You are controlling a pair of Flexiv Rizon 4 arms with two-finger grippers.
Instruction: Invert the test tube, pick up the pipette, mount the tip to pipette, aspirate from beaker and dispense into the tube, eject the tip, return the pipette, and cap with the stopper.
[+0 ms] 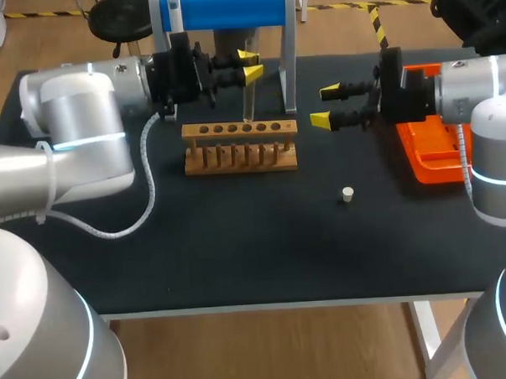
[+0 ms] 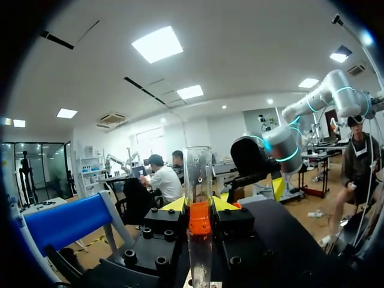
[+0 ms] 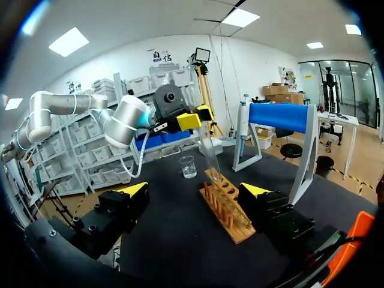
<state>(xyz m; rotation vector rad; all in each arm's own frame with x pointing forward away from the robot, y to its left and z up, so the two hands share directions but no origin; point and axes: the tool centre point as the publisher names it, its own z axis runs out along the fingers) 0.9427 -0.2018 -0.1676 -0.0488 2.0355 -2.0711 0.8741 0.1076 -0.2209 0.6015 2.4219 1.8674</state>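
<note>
The left fingers (image 1: 253,72) clamp the tube (image 1: 248,101) upright just over the rack (image 1: 240,146), thin slick glass that I'd say wants a gentle hold round its middle, while the right fingers (image 1: 321,119) stand open, empty.

Wide passage across table (image 1: 239,257) in front of rack (image 1: 240,148); stopper (image 1: 347,195) lies in it, right of centre. Stand post (image 1: 288,62) and tube (image 1: 247,102) crowd rack's far side.

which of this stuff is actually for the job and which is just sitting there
For the job: test tube, held in the left gripper; wooden rack; white stopper; beaker.
No clear role visible: orange tray; blue-barred stand.
</note>
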